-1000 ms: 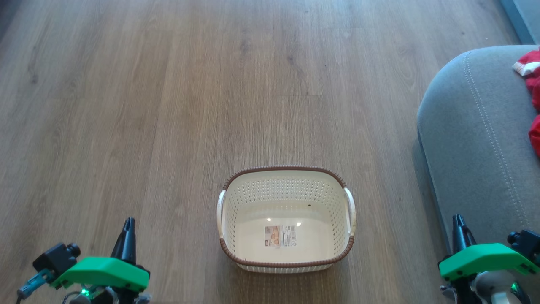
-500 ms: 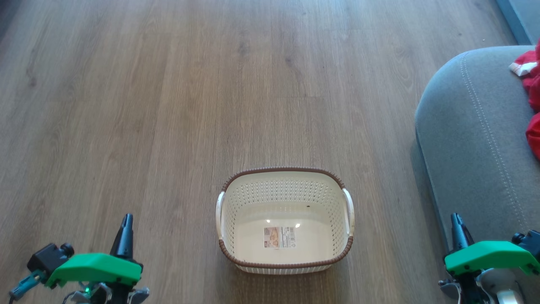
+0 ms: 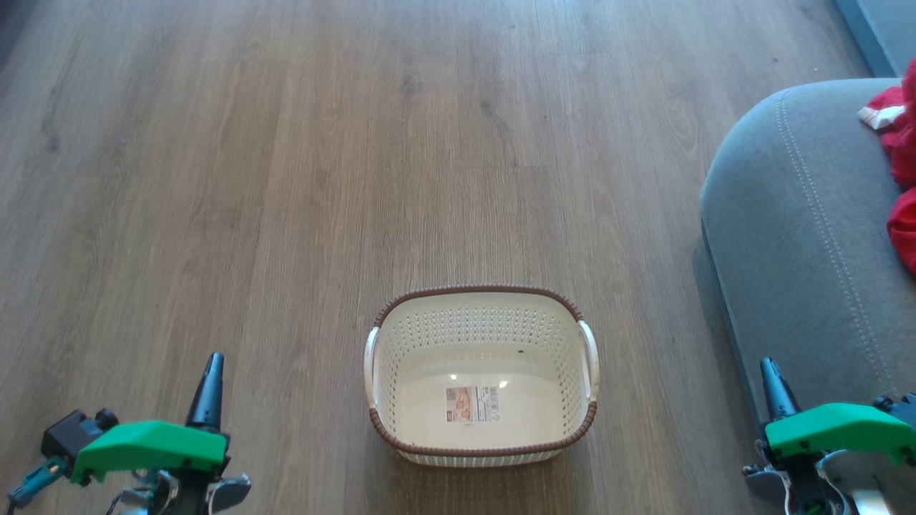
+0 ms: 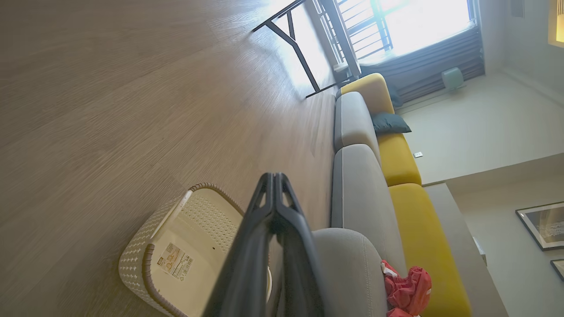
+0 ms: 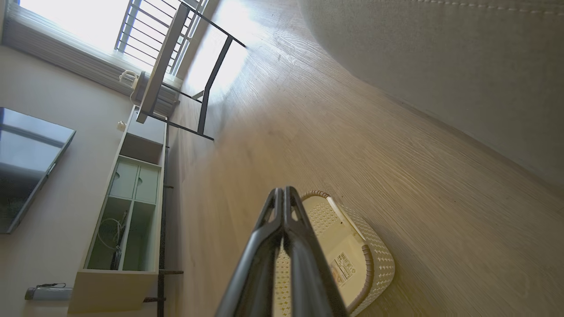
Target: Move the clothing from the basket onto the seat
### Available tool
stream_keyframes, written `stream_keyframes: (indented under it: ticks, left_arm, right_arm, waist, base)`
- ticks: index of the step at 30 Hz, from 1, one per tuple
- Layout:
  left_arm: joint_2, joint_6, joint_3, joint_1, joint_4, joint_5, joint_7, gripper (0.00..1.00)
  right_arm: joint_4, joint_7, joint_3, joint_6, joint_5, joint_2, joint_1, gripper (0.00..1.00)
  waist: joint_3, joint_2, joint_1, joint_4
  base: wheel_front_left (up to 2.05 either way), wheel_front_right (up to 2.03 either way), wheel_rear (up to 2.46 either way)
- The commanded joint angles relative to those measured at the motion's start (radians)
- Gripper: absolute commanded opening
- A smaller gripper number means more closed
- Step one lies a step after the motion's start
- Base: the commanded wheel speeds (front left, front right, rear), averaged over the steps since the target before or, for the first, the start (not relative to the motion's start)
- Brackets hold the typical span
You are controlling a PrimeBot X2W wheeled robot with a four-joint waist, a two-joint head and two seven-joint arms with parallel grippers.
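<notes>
The cream-white basket (image 3: 479, 325) is sitting upright on the wood-grain plank floor (image 3: 286, 179). Its perforated plastic walls are curving into a rounded rectangle under a brown woven-look rim, and a label sticker (image 3: 472, 404) is showing on its bare bottom. The clothing (image 3: 903, 150), soft crumpled bright red fabric with a small white part, is lying on the seat (image 3: 794, 236), a grey upholstered cushion with a rounded edge and lines of pale stitching, well apart from the basket. The left end effector (image 3: 213, 363) and right end effector (image 3: 767, 366) are hovering on either side, each pressed together into one dark tapered point, pinching nothing.
</notes>
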Motion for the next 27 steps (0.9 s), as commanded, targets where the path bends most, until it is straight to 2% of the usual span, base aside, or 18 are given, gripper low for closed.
stream_keyframes:
  ticks: [1, 27]
  left_arm:
    - [0.002, -0.012, 0.031, -0.057, -0.036, -0.019, 0.005, 0.0]
    - [-0.018, -0.024, 0.08, -0.086, -0.046, -0.273, 0.08, 0.0]
  right_arm:
    - [-0.038, 0.006, 0.009, 0.005, 0.024, -0.008, -0.054, 0.0]
    - [-0.047, 0.081, 0.003, 0.006, 0.336, -0.007, -0.076, 0.0]
  waist:
    - [0.0, 0.0001, -0.0001, 0.0]
    - [-0.01, 0.0001, -0.0001, -0.011]
  base:
    - [0.0, 0.0, 0.0]
    - [0.0, 0.0, 0.0]
